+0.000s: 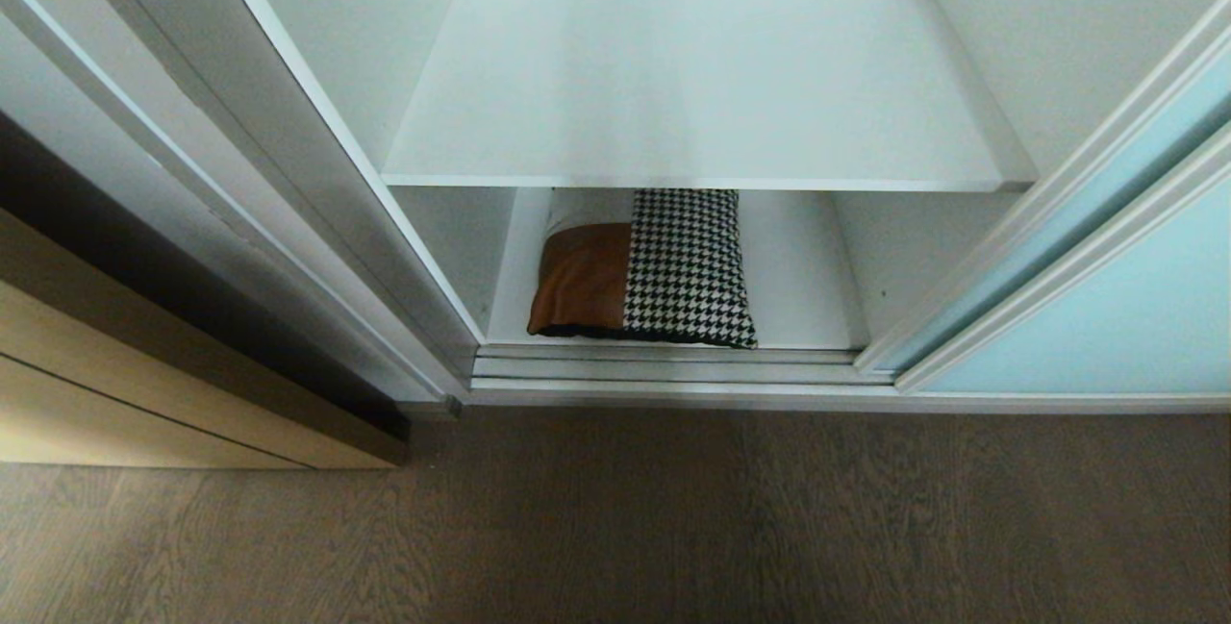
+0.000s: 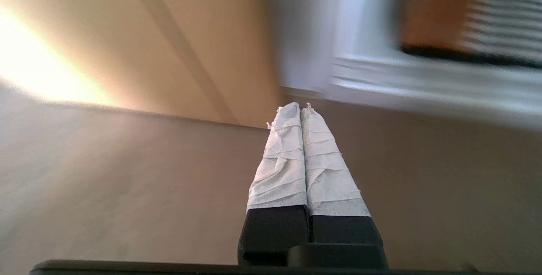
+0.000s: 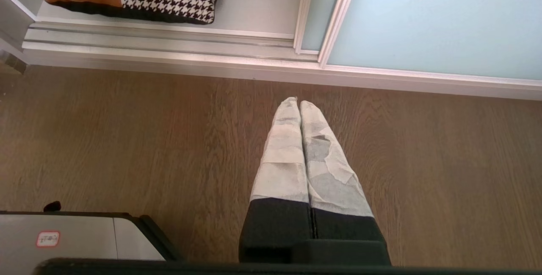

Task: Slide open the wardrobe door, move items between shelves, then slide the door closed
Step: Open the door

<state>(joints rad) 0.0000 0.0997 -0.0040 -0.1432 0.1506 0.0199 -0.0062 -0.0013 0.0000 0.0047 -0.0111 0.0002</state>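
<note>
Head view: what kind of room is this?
Probably a bedroom or dressing area at home: a white built-in wardrobe with a sliding frosted-glass door, bare shelves, a houndstooth-and-leather cushion and a wood-grain floor.

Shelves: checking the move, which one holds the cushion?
The bottom shelf, behind the door track, holds the cushion; the upper shelf lies bare.

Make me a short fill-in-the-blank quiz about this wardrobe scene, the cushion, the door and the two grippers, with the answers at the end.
1. The cushion lies on the ____ shelf.
2. The upper shelf holds ____.
3. The sliding wardrobe door stands ____.
4. The left gripper and right gripper both have their fingers ____, holding nothing.

Answers: bottom; nothing; open; shut
</note>
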